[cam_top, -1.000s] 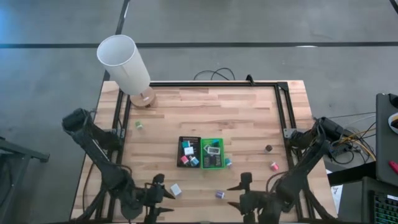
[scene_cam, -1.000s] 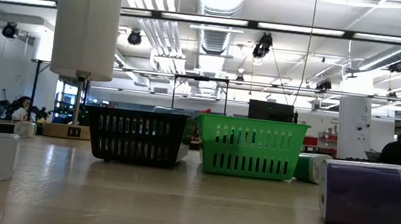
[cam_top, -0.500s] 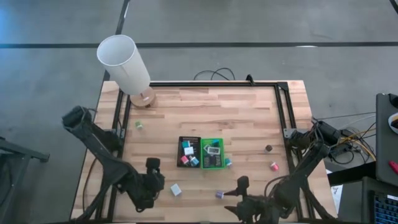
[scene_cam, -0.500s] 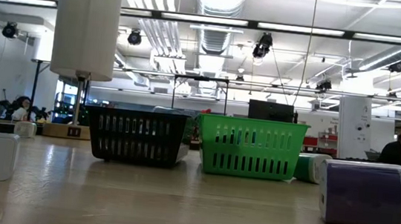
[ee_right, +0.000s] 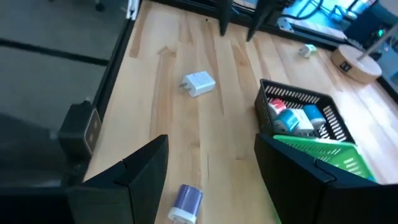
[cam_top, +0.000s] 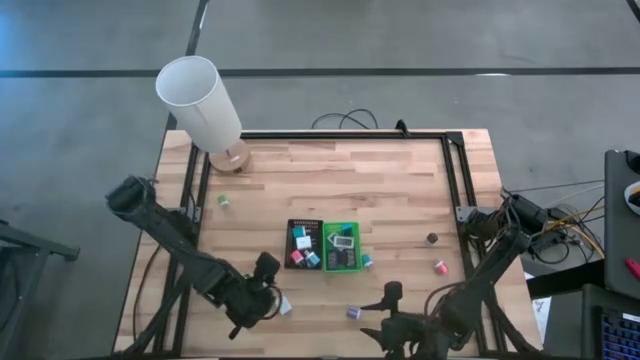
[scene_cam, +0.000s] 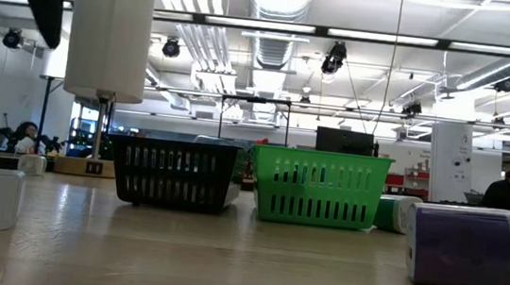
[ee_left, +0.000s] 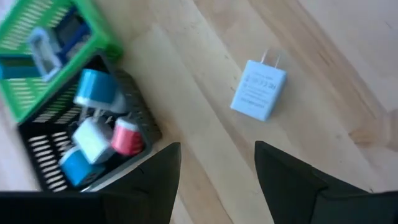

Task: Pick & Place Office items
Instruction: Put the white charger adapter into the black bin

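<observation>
A white charger block (ee_left: 259, 90) with two prongs is lying flat on the bare wood near the table's front edge, just ahead of the left gripper (ee_left: 216, 163), whose two dark fingers are standing apart with nothing between them. From above, the same white block (cam_top: 284, 304) is sitting right beside the left gripper (cam_top: 262, 297), apart from it as far as the wrist view shows.

A purple piece (cam_top: 353, 312) is lying on the wood close in front of the right gripper (cam_top: 385, 318), well short of its fingers; in that arm's wrist view the purple piece (ee_right: 186, 200) is sitting between the two dark fingers, which are spread wide and holding nothing, the right gripper (ee_right: 211, 180) hovering over the table.

Behind these, at the table's middle, a black tray (cam_top: 289, 243) and a green tray (cam_top: 357, 243) are standing side by side and touching. The black tray (ee_left: 140, 121) is holding several small pieces: teal ones, a white one and a pink one (ee_left: 126, 136). The green tray (ee_left: 93, 42) is holding a pale piece and a dark one, too blurred to tell more.

A teal piece (cam_top: 367, 261) is lying just beside the green tray. Farther right, a pink piece (cam_top: 440, 266) and a black piece (cam_top: 432, 238) are lying apart on the wood. A small green piece (cam_top: 224, 200) is lying near the white cylinder lamp (cam_top: 201, 102) at the far left corner.
</observation>
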You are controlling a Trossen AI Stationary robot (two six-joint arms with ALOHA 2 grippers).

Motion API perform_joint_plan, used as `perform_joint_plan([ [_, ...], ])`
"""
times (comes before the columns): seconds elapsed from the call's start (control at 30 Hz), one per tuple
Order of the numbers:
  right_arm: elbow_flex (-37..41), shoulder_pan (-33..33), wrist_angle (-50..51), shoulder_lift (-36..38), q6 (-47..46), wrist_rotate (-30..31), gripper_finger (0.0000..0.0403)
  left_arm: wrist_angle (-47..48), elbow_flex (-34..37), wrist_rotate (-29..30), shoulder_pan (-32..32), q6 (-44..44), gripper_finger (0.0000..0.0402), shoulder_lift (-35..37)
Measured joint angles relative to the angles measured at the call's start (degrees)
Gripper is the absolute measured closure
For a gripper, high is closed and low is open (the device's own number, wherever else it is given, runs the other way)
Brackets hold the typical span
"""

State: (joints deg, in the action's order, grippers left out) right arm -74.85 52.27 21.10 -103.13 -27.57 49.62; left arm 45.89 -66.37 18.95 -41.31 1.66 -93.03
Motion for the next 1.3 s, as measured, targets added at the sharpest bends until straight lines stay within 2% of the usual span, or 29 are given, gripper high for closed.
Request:
perform_joint_plan([
  [0.2, 0.0, 0.0, 0.1, 0.0, -4.9, 1.6, 0.0165, -0.2, 0.0, -4.5, 1.7, -7.4, 0.0192, -4.3],
  [0.4, 0.1, 0.0, 0.1, 0.0, -6.5, 1.6, 0.0165, -0.7, 0.0, -5.2, 2.1, -13.4, 0.0192, -6.9],
  [0.7, 0.1, 0.0, 1.0, 0.0, -5.7, 2.0, 0.0165, -8.6, 0.0, -12.2, 2.2, -15.5, 0.0192, -8.5],
  [1.3, 0.1, 0.0, 2.6, 0.0, -5.9, 2.0, 0.0165, -11.8, 0.0, -12.3, 3.1, -16.1, 0.0193, -12.3],
])
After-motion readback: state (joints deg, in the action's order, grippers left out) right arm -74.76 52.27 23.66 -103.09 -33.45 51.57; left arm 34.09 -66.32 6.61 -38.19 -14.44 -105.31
